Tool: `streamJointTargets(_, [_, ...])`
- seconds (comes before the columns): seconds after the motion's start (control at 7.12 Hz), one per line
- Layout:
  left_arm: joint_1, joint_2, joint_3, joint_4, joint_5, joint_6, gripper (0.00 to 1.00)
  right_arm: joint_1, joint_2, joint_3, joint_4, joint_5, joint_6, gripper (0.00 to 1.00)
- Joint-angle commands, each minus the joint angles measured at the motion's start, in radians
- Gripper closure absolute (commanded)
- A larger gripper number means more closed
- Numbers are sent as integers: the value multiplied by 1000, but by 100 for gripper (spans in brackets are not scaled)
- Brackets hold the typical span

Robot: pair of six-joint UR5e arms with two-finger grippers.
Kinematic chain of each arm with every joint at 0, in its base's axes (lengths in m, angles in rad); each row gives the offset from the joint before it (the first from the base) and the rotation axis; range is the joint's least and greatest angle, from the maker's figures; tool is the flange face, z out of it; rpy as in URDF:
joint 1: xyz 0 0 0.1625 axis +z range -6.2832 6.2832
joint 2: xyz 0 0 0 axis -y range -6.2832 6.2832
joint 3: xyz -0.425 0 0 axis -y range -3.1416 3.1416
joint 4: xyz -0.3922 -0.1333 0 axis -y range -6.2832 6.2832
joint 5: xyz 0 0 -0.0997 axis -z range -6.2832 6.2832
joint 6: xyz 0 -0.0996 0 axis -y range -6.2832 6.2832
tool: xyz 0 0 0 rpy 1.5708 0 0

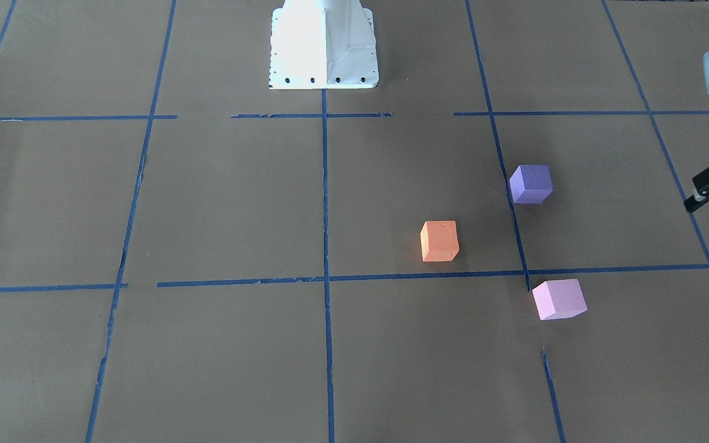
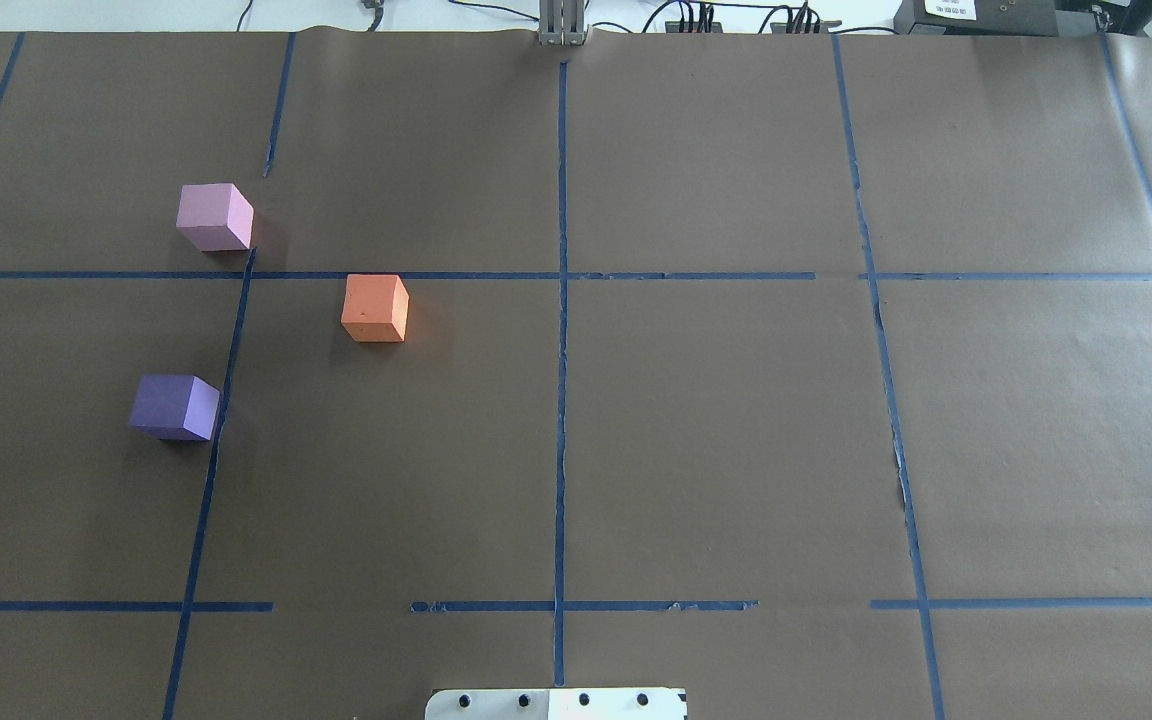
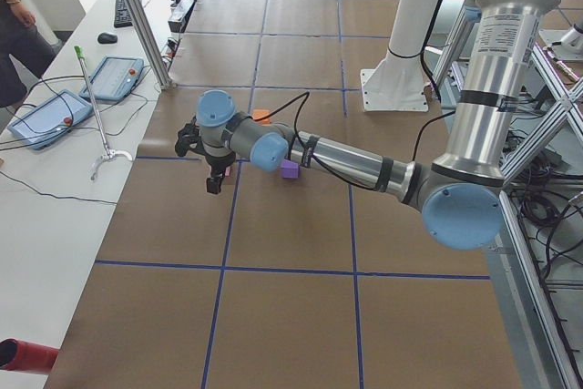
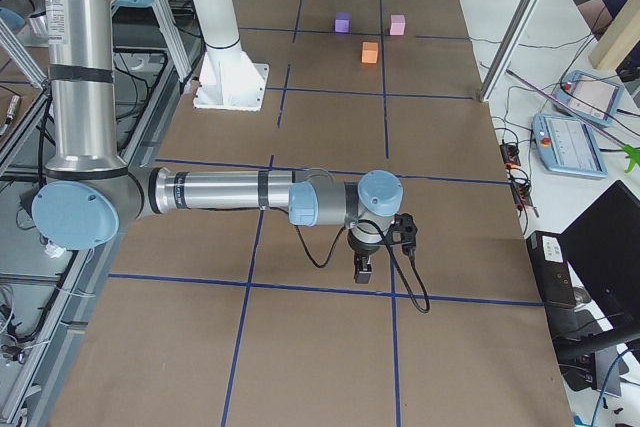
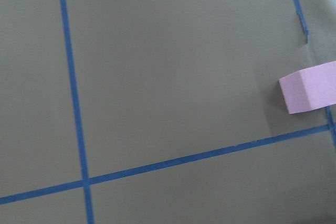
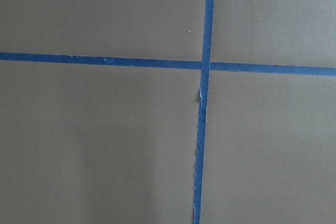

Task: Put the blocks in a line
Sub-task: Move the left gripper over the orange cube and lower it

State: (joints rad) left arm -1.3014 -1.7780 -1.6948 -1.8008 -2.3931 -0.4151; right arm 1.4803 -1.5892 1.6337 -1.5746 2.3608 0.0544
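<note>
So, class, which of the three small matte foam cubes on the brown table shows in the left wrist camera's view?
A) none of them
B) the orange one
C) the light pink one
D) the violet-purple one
C: the light pink foam cube pokes in at the right edge of the left wrist view, just above a strip of blue tape; no other cube shows there.

Table [image 2: 696,430]: flat top under brown paper, divided into rectangles by blue tape lines [image 2: 561,400], several with gaps or frayed edges
White base plate [image 2: 556,704]: at mid-table on the robot's edge
Orange block [image 2: 374,308]: robot's left half, just on the robot's side of a crosswise tape line
Purple block [image 2: 174,407]: further left and nearer the robot, its edge against a lengthwise tape line
Pink block [image 2: 214,216]: just beyond the crosswise line, beside the tape crossing
All three blocks stand apart, in a triangle
</note>
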Motion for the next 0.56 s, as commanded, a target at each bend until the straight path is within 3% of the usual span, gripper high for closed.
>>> streamJointTargets(0.0, [138,-75,-40,-2,9,-143,0,0,0,0,1,0,-1,0])
streamJointTargets(0.28, [268,-168,-39,-2,148,-331,0,0,0,0,-1,0,-1,0])
streamJointTargets(0.42, [313,-193,-46,-3,175,-364,0,0,0,0,1,0,-1,0])
